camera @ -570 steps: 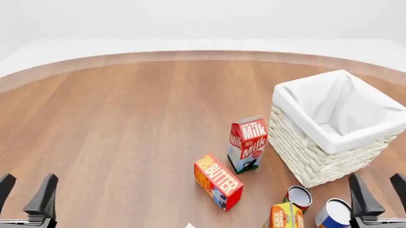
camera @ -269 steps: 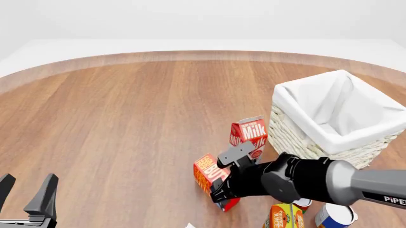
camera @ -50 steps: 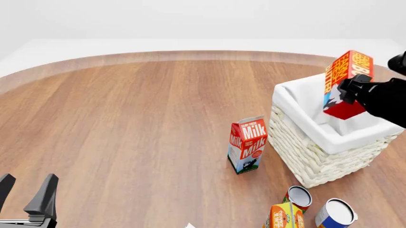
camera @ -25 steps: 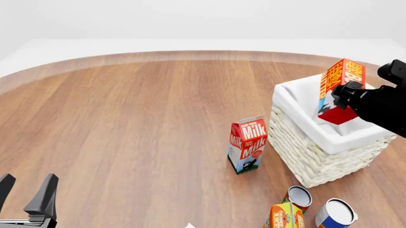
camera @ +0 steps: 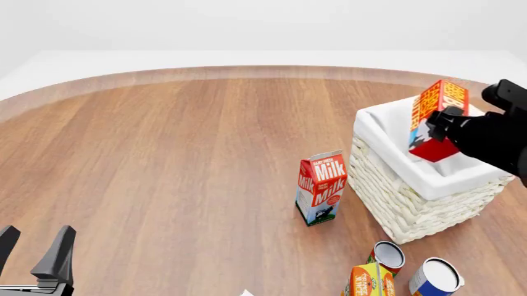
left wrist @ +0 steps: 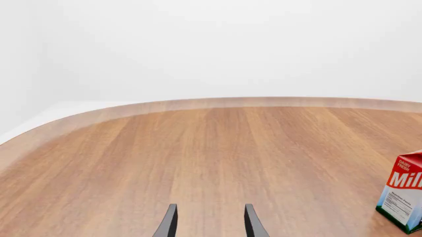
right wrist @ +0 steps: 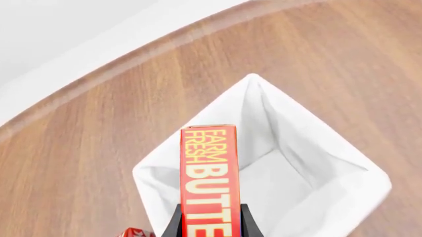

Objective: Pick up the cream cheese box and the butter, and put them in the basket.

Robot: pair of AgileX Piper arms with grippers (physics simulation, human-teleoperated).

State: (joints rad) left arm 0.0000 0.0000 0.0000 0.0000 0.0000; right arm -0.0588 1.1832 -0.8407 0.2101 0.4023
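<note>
We see the right gripper [camera: 445, 123] closed on the butter [camera: 434, 120], which it holds in the air above the open basket [camera: 403, 203]. The carton is tilted, with its lower end over the white cloth lining, near the basket's front rim. In the right wrist view the butter [right wrist: 209, 180] sits between the two dark fingers [right wrist: 247, 222], and the basket [right wrist: 165, 187] with its white inside lies directly below it.

The basket stands near the right edge of the tabletop [camera: 165, 160]. Just beside its left wall stands the milk carton [camera: 321, 188], upright and not touching it. Near the front edge, below the basket, we see two cans [camera: 385, 254] and a small orange carton [camera: 369, 280] close together.

The left gripper [camera: 33, 253] rests at the front left corner with its fingers apart, holding nothing. We cannot find the cream cheese box in these views
</note>
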